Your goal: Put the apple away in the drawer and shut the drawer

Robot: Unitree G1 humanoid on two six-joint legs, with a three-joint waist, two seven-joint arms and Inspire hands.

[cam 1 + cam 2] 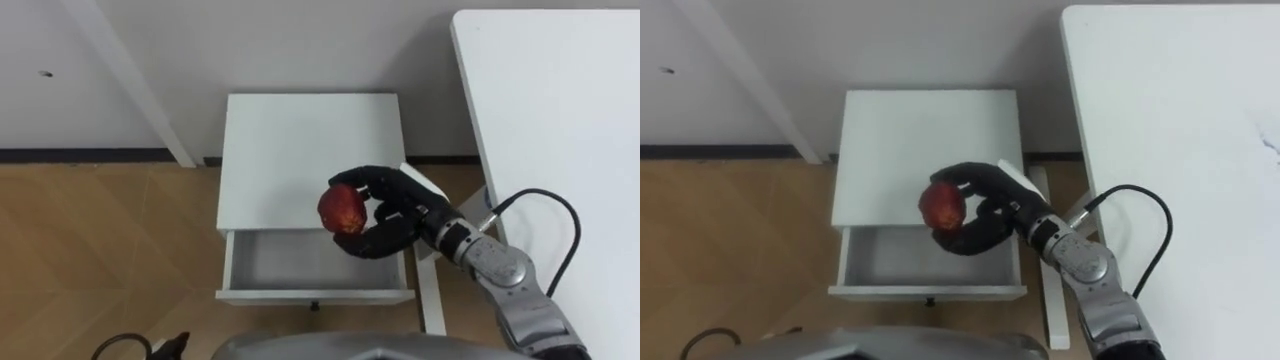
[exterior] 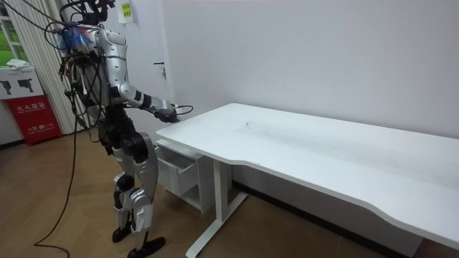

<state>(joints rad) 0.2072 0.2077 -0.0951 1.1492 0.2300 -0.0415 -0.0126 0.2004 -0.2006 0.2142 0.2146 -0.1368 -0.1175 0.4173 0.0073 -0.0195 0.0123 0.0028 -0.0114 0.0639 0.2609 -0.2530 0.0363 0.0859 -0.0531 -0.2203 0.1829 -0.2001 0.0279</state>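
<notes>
A red apple (image 1: 341, 209) sits in my right hand (image 1: 385, 212), whose dark fingers curl round it from the right. The hand holds it above the back right part of the open top drawer (image 1: 315, 262) of a small white cabinet (image 1: 300, 150). The drawer is pulled out toward me and its grey inside looks bare. In the right eye view the apple (image 1: 940, 206) and hand (image 1: 980, 212) hang over the same drawer (image 1: 930, 262). In the room view I stand facing the cabinet (image 2: 179, 168) with my right hand (image 2: 166, 112) stretched out over it.
A large white desk (image 1: 560, 130) runs along my right side, its leg (image 1: 430, 290) standing just right of the drawer. A white door frame stands at the wall to the left. Wooden floor (image 1: 100, 240) lies left of the cabinet.
</notes>
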